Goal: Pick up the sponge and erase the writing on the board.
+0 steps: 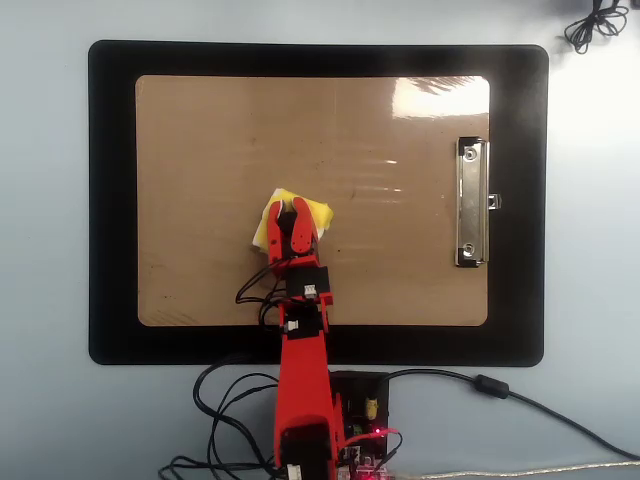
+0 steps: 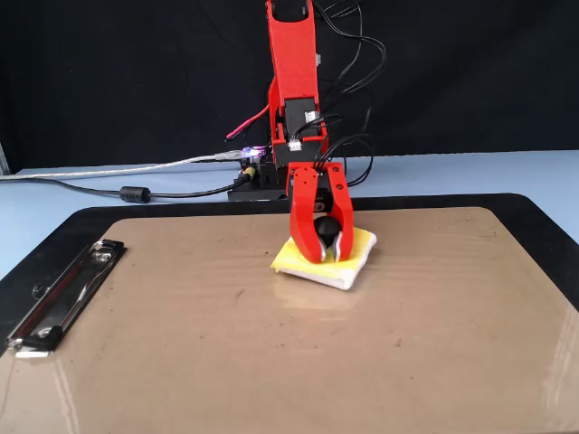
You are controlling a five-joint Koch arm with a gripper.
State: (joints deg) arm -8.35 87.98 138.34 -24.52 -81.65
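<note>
You had the black mat underneath, the board on it, silver clip at the overhead view's right. On the board's lower middle sat the sponge, and your gripper clamped down on it, pressing it flat. No writing showed.

Pale blue tabletop, black mat, black backdrop behind, glare from overhead light
</note>
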